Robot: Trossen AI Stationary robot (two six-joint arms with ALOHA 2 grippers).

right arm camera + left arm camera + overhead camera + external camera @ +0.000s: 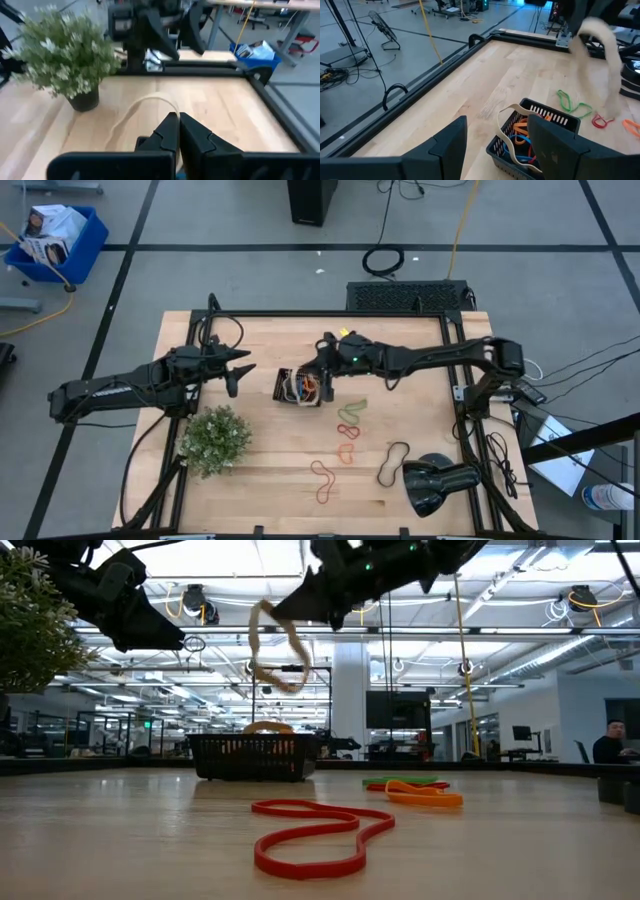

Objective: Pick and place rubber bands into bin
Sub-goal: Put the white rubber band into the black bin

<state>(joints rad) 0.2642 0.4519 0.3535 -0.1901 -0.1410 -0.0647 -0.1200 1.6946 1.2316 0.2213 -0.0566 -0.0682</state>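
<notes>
Table [270, 450]: pale wood planks, smooth, faint sheen; matt black metal frame at edges.
Bin [253, 757]: black plastic, matt, slotted walls.
Tan rubber band [277, 648] pinched in right gripper [178, 131]: dull, floppy rubber.
Red band [315, 834] on wood: smooth, slightly glossy.
Gripper fingers [547, 145]: dark matt plastic.
Plant [214, 438] beside left gripper [240, 370]: rough leafy texture.

— Where is the right gripper [322, 370]?
— Stretched toward nine o'clock at table centre, fingers pinched together, raised.
— And the left gripper [243, 370]?
— Pointing to three o'clock, fingers spread apart, waiting.
</notes>
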